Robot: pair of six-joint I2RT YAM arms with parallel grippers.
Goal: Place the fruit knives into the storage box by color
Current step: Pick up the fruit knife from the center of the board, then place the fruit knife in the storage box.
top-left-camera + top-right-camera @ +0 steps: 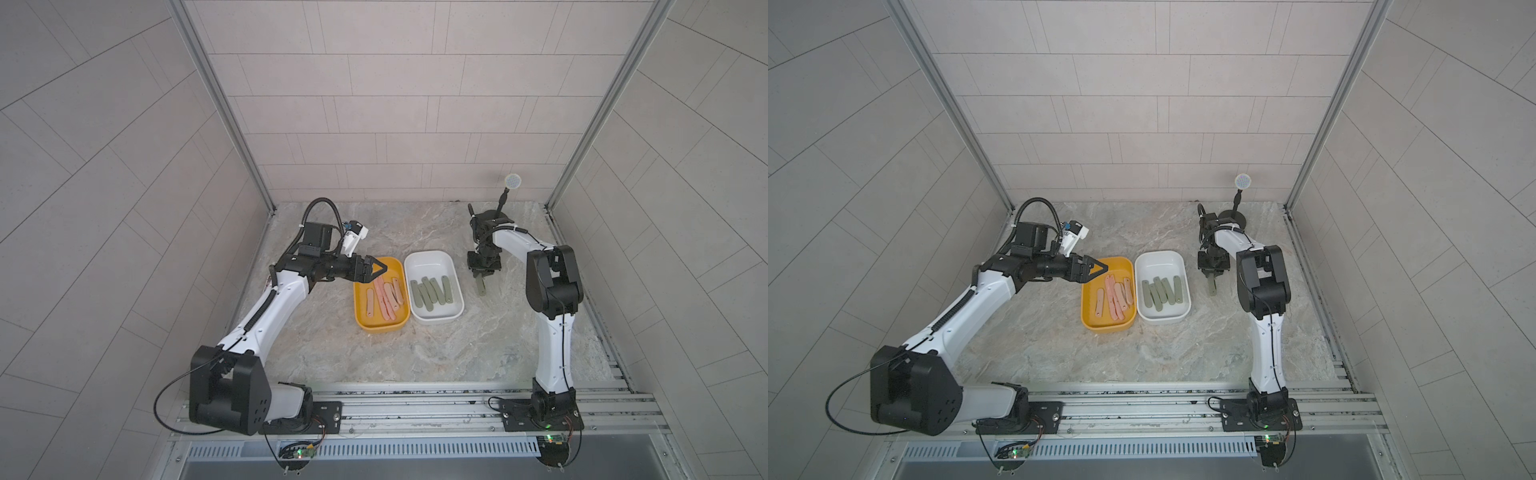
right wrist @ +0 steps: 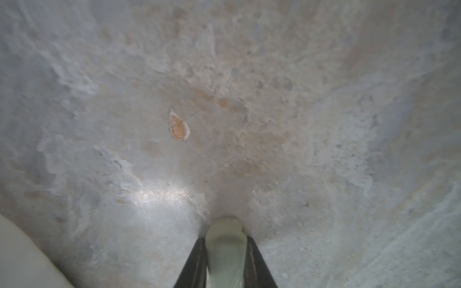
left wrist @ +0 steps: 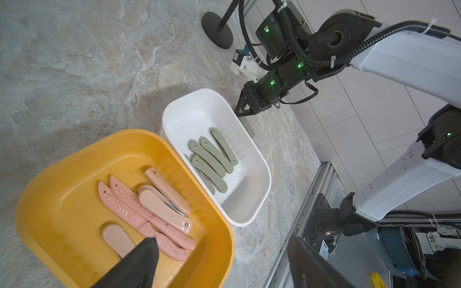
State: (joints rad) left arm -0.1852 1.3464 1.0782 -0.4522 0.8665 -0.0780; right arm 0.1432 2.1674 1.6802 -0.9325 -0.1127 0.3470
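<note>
Slim grey-green knife (image 1: 481, 287), 3 o'clock of white box (image 1: 428, 262), likely light, stiff, slick; right gripper (image 1: 481, 278) fingers clamp it near one end; left gripper (image 1: 379, 269) fingers apart.

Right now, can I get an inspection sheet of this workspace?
Surface: marbled tabletop, one chipped spot.
Job's things: pink knives in yellow box; grey-green knives in white box; one loose knife beside white box.
Clutter: nothing seen.
Pincers: left pincer open over yellow box; right pincer shut on the loose knife.
Cables: corrugated hose loops over left wrist; thin cable loops by left base.
Surroundings: tiled walls, lamp stand at back.
</note>
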